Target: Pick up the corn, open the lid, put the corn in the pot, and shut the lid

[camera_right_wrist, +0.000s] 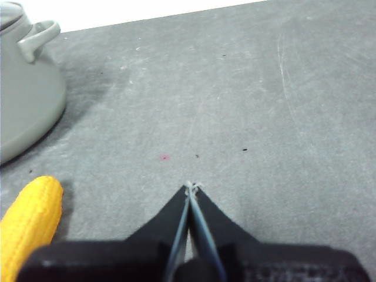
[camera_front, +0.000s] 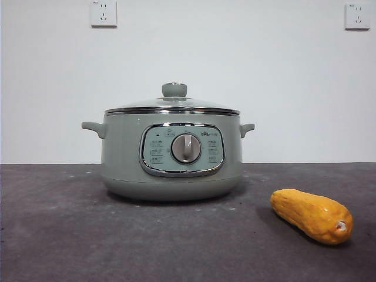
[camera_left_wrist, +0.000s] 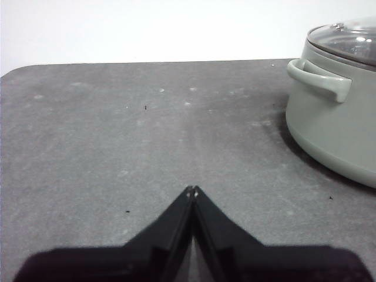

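Since nothing has been lifted yet, the task sits at its first step:

Step in hand: picking up the glossy orange-yellow oblong corn cob (camera_front: 312, 215), which lies on its side on the dark grey bench (camera_front: 59, 235), near the squat sage-green electric pot (camera_front: 172, 158) but apart from it.

Lid: the domed glass lid with its green knob (camera_front: 174, 101) sits seated on the pot.

Right pincer (camera_right_wrist: 192, 187): jaws pressed together, holding nothing, above bare bench with the corn just beside it (the nearer arm, to my eye).

Left pincer (camera_left_wrist: 192, 190): jaws together, empty, on the pot's other side.

Next move calls for: spreading the right jaws, shifting over the cob and closing across its width.
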